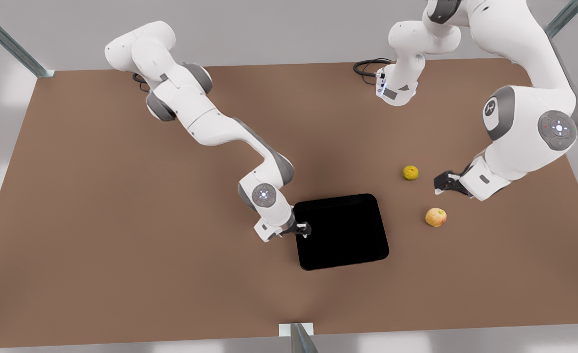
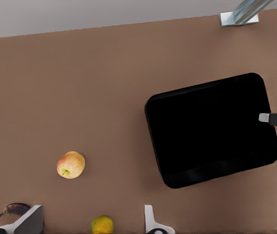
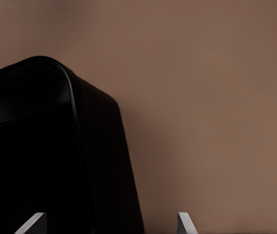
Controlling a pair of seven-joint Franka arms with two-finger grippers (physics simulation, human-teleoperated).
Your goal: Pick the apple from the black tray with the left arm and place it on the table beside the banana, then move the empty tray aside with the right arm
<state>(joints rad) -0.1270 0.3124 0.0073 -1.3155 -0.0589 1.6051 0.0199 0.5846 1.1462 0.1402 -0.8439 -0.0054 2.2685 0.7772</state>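
- The right gripper (image 1: pixel 304 229) sits at the edge of the black tray (image 1: pixel 342 231) on the front view's left. Its fingers (image 3: pixel 183 223) are spread wide, one over the tray's inside and one outside over the bare table (image 1: pixel 122 196), so the rim lies between them without being pinched.
- In the left wrist view the same gripper's fingertip reaches in over the tray's rim.
- The left gripper (image 1: pixel 440 185) hangs above the table on the front view's right, well apart from the tray. Its fingers (image 2: pixel 150 219) stand wide apart and hold nothing.
- The apple (image 1: pixel 435 216) lies on the table just below this gripper in the front view, clear of its fingertips and untouched.
- A bumpy yellow-green fruit (image 1: pixel 410 172) rests near the left gripper, on the tray's side of it.
- The banana (image 2: pixel 12 209) lies on the table beside one left fingertip, near the apple.
- The tray's inside is bare.
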